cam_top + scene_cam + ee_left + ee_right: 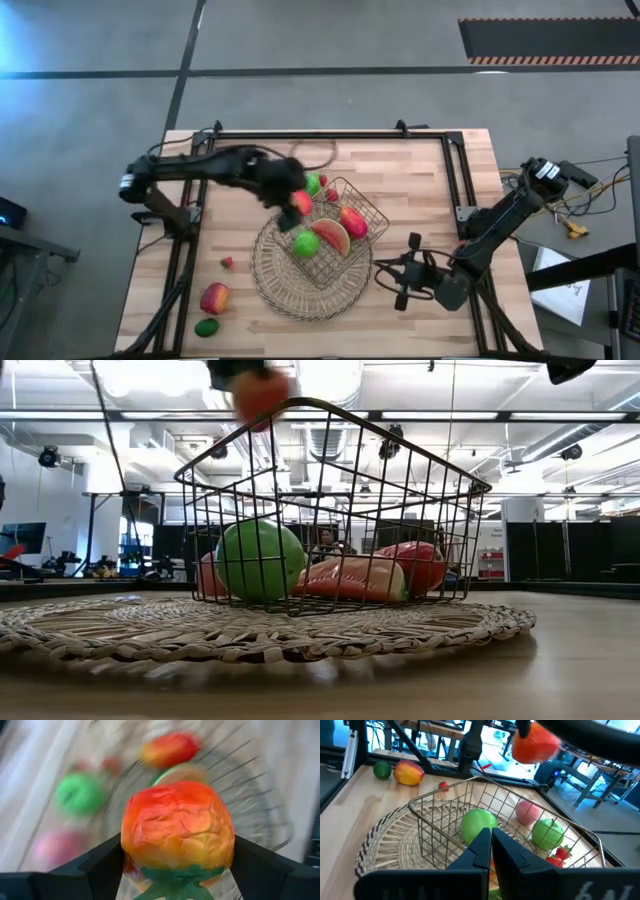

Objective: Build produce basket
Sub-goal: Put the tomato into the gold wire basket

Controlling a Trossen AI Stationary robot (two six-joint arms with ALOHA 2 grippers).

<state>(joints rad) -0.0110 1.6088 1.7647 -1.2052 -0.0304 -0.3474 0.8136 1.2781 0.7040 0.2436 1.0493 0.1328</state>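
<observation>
My left gripper [297, 203] is shut on a red-orange toy fruit [177, 825] with green leaves, held above the far left rim of the wire basket [335, 232]; it also shows in the low view [260, 390]. The basket stands on the round woven mat [300, 285] and holds a green apple [306, 241], a watermelon slice [332, 238] and a red mango [353, 222]. Just beyond its far side are a second green apple [547, 832], a pink peach [527, 812] and strawberries [560, 854]. My right gripper [405, 272] is shut and empty, right of the mat. My left gripper pinches the red-orange fruit's two opposite sides [131, 851] between its two fingers [95, 862]. The fruit's leafy end [172, 879] faces back into the gripper. The fruit is lifted clear, above the basket's rim.
A red-yellow fruit [214, 297], a green lime [206, 327] and a small strawberry [227, 263] lie on the table left of the mat. A dark frame [455, 170] runs along the table's far and side edges.
</observation>
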